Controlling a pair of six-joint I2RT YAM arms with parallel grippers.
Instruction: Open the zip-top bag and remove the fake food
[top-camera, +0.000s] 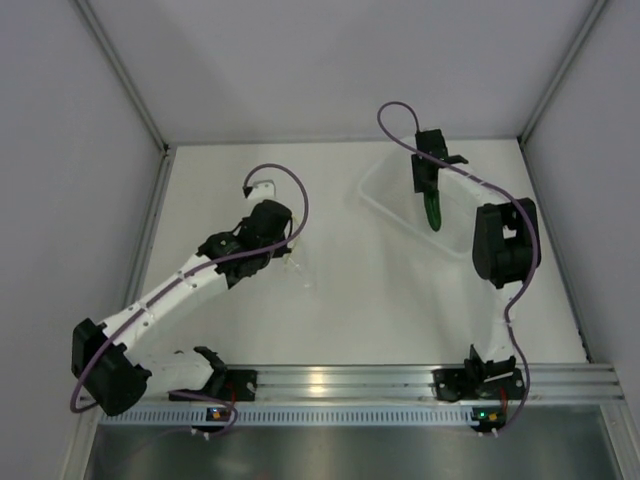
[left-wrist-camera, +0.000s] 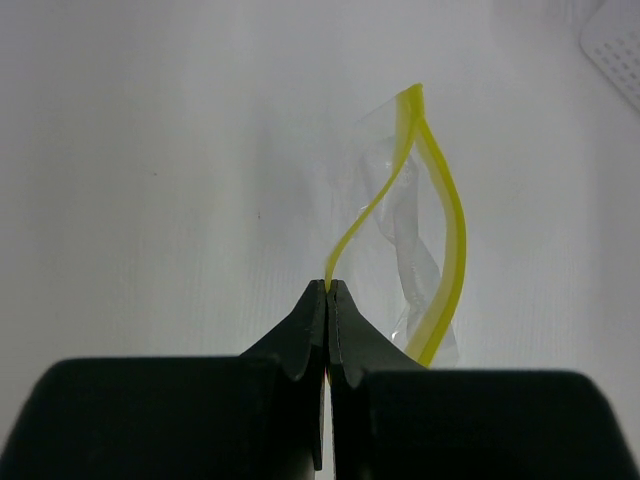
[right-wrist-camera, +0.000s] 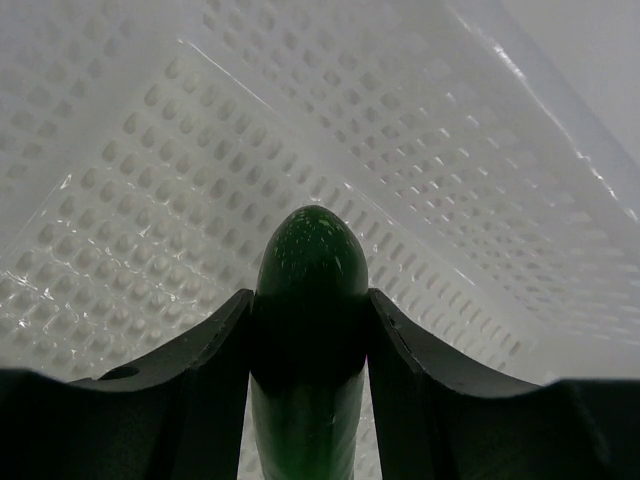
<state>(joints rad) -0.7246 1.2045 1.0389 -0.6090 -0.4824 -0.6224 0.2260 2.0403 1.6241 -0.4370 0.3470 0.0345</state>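
Right wrist: right gripper (right-wrist-camera: 308, 298) clamps the fake food (right-wrist-camera: 305, 350) mid-body — seemingly stiff, slick; left wrist: left gripper (left-wrist-camera: 328, 288) pinches the limp zip-top bag (left-wrist-camera: 405, 235)

The small clear crinkly plastic zip-top pouch (left-wrist-camera: 408, 235) carries a yellow-green zip strip. The glossy dark green elongated fake cucumber piece (right-wrist-camera: 308, 240) is plain. The rigid clear rectangular plastic bin (right-wrist-camera: 450, 200) shows a dimple grid. Matte black left tool (left-wrist-camera: 327, 292) and right tool (right-wrist-camera: 308, 297); plain white table (left-wrist-camera: 150, 150).
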